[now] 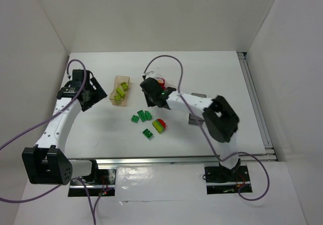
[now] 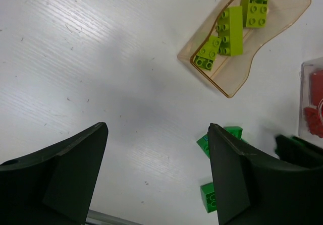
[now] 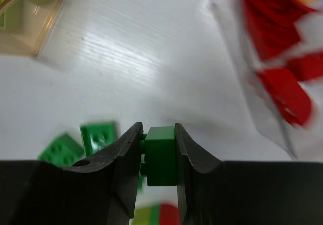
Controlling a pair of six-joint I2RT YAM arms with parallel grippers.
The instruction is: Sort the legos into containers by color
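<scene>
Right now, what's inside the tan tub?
Three yellow-green bricks lie in the tan tub, none of another colour. Its walls are see-through, so little is hidden; only its far end runs off the left wrist view.

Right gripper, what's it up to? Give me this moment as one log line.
right gripper: shut on green brick | left gripper: open, empty | tan tub: holds yellow-green bricks | other green bricks: unsorted

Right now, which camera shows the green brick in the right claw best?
The right wrist view: the green brick sits close up, clamped in the right gripper. In the top view the gripper itself hides it; in the left wrist view I cannot pick it out.
</scene>
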